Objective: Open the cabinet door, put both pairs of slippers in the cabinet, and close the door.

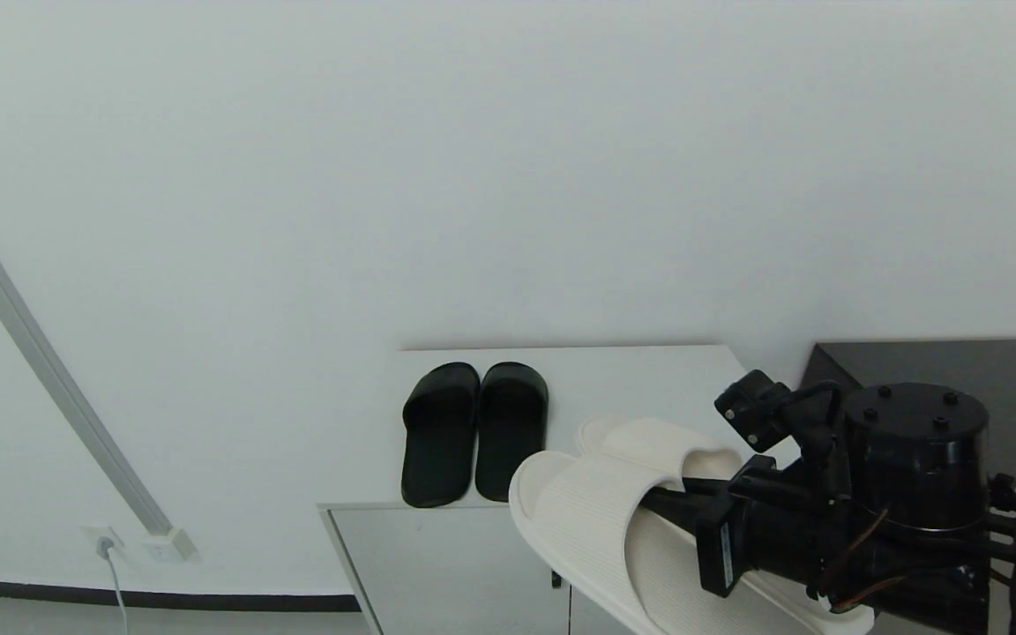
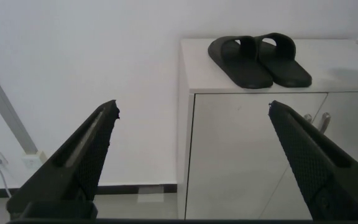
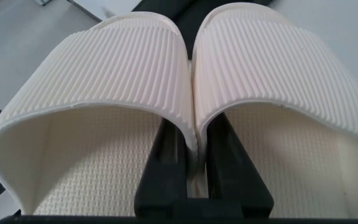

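My right gripper point(image 1: 677, 499) has the white slippers point(image 1: 596, 520) in the lower right of the head view. One finger sits inside each slipper, and together they pinch the two inner walls. The pair is raised, with the toes pointing toward the middle of the frame and overlapping the front edge of the cabinet point(image 1: 631, 379). I cannot tell whether the soles touch the cabinet top.

The black slippers point(image 1: 473, 432) lie side by side on the cabinet top, at centre frame, just beside the white pair and untouched.

As I judge it, the task is barely started. One pair is in my grasp and nothing is stowed. The door has yet to be opened and the black pair picked up. After that, both pairs go inside and the door is closed.

The right wrist view shows the grip itself. My dark fingers point(image 3: 166, 180) press the ribbed straps' inner edges together at lower centre, which the head view hides behind the slippers.

The left wrist view shows my left gripper point(image 2: 192, 107) with its fingers spread wide and holding nothing. It faces the cabinet front, where the door point(image 2: 241, 155) looks shut. A small handle point(image 2: 324, 121) shows at right of frame. The head view shows only a sliver of that front along its bottom edge.
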Motion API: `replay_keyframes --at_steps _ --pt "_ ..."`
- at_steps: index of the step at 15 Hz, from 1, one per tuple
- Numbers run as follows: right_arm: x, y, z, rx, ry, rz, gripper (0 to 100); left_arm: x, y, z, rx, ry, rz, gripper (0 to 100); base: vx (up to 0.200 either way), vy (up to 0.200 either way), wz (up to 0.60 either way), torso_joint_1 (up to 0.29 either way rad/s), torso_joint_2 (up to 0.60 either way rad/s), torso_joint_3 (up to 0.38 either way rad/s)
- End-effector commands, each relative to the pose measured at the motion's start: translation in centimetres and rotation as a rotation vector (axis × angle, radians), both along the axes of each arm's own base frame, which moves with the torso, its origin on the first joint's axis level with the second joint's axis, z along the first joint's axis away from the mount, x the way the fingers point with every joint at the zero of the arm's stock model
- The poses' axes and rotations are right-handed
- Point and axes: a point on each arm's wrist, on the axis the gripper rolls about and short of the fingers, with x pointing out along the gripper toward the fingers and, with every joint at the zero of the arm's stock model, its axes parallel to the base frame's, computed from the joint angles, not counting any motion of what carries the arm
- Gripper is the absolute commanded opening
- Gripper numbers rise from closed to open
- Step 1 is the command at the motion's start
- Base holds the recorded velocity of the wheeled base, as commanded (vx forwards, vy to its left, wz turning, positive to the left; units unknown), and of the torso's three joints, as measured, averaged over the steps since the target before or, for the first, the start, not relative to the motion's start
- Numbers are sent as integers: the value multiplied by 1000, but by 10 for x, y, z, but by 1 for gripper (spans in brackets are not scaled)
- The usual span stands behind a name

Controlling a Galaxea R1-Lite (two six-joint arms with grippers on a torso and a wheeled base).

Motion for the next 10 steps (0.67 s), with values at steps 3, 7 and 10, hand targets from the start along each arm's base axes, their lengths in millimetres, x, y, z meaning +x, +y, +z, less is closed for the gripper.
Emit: replay_keyframes --at_steps 3,7,10 --pt "-2 -1 -4 -14 10 3 0 0 0 0 0 2 1 100 -200 0 0 -12 -2 7" --pt "-2 -2 -6 -18 14 4 0 0 0 0 0 2 1 100 0 0 0 0 0 0" --pt "-2 -2 -8 -29 10 8 0 0 0 0 3 2 -1 100 0 0 0 0 0 0"
